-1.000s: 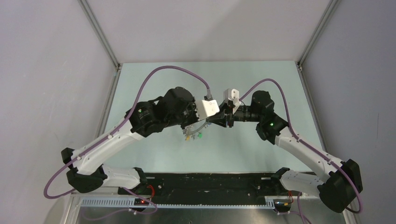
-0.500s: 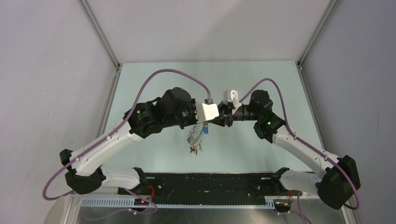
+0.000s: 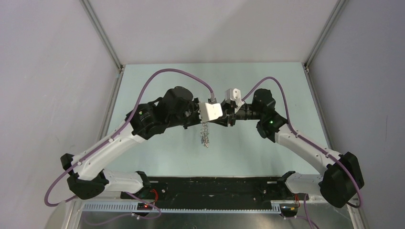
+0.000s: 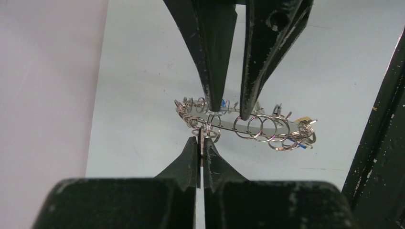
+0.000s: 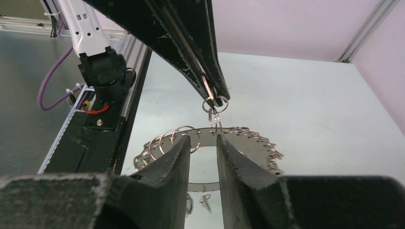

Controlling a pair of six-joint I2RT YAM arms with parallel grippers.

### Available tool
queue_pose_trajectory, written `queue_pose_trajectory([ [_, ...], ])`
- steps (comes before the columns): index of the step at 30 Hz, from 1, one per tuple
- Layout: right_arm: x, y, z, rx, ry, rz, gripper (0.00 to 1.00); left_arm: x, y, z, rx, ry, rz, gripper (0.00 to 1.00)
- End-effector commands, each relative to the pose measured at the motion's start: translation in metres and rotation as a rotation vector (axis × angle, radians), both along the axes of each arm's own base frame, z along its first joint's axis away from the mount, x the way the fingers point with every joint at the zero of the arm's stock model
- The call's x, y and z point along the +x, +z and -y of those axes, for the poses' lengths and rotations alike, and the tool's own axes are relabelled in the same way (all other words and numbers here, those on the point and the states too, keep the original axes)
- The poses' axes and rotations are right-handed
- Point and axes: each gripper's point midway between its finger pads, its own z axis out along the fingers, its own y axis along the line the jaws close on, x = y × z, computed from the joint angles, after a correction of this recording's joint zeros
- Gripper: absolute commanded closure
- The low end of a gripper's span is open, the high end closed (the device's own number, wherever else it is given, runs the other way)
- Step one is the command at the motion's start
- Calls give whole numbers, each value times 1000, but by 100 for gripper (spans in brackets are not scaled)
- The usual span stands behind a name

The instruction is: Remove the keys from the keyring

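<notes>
Left gripper (image 4: 200, 142), bottom centre of my left wrist view: jaws pressed together on a thin flat key whose small split ring (image 5: 215, 102) hooks onto the keyring (image 4: 243, 125). The keyring is a flat grey band strung with many such rings, held in mid-frame above the table (image 3: 267, 148).

Right gripper (image 5: 203, 140): fingers narrowly apart, with the band crossing the gap. I cannot tell whether the pads press on it.

In the top view the keys (image 3: 206, 137) hang in a bunch at centre, just below both grippers. A pale tag (image 4: 302, 120) sits at the band's right end, too small to read.
</notes>
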Motion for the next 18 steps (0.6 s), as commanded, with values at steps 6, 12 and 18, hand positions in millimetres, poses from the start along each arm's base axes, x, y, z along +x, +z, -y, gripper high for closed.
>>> queue_pose_trajectory([
  [6, 19, 34, -3, 69, -1, 82, 68, 10, 25, 4, -81, -13, 58, 100],
  [12, 23, 31, -9, 58, 44, 67, 70, 14, 25, 5, -82, -14, 55, 100],
  [18, 21, 26, -13, 45, 100, 42, 78, 20, 24, 7, -86, -24, 47, 100],
])
